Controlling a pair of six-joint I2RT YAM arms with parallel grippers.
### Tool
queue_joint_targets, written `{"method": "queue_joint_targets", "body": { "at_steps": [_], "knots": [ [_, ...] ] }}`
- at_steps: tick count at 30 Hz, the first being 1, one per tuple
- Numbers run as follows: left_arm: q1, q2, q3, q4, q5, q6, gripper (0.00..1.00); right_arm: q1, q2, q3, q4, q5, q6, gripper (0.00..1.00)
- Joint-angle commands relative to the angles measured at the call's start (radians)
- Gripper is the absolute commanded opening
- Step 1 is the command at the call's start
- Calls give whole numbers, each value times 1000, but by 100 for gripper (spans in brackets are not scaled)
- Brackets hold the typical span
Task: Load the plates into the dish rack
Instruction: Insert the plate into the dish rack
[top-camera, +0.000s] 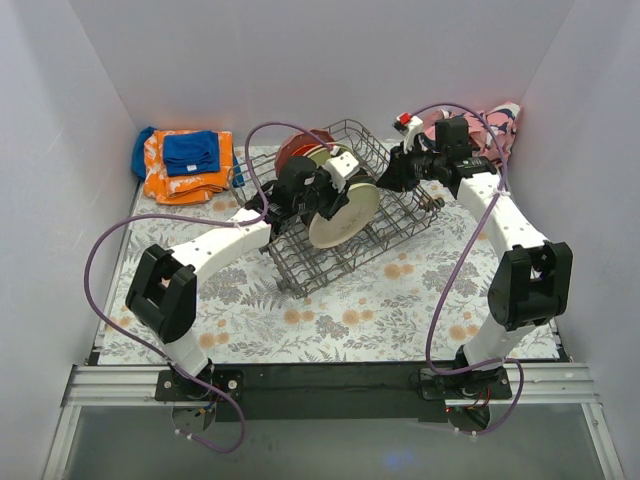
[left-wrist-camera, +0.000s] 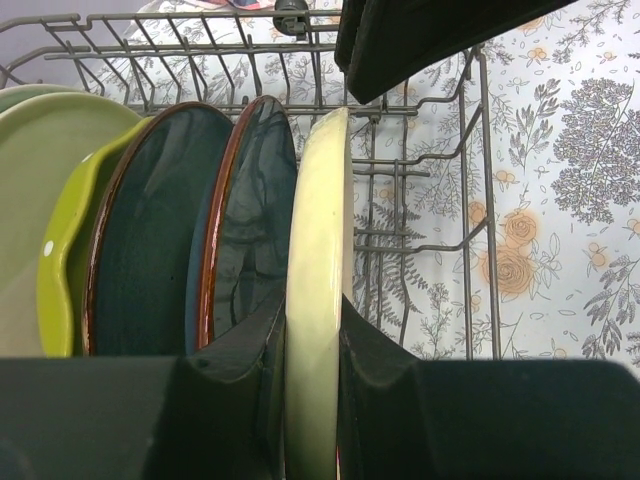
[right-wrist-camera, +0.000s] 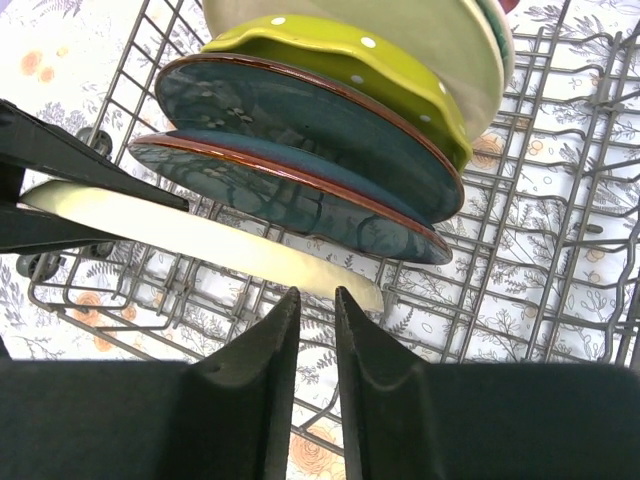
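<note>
Several plates already stand in our dish rack (top-camera: 400, 215), our left claw (left-wrist-camera: 312, 400) pinches the cream plate (left-wrist-camera: 318, 300) there, our right claw (right-wrist-camera: 316, 345) is nearly closed, holding nothing.

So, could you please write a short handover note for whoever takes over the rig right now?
Left gripper: shut on the cream plate, holding it upright on edge in the dish rack.
Right gripper: fingers nearly together, holding nothing, just above the rack wires beside that plate.
Done: two dark blue plates, a lime dotted plate and pale green ones stand in a row next to it.
Left: release the cream plate and check it stays put. A pink cloth lies at the far right, behind the right arm.
</note>
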Motion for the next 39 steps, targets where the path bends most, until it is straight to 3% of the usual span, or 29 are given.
{"method": "queue_joint_targets", "body": {
  "at_steps": [1, 14, 22, 35, 39],
  "knots": [
    [-6, -12, 69, 128, 1, 0, 0, -15, -51, -13, 12, 2, -5, 28],
    [-13, 26, 42, 129, 15, -1, 0, -43, -80, -38, 14, -14, -10, 38],
    [-13, 14, 53, 115, -14, -15, 33, -55, -103, -54, 14, -16, -18, 41],
    [-15, -33, 76, 100, -39, -27, 42, -67, -131, -68, 14, -19, -24, 42],
    [-15, -66, 93, 92, -54, -50, 45, -73, -154, -68, -4, -7, -62, 49]
  ]
}}
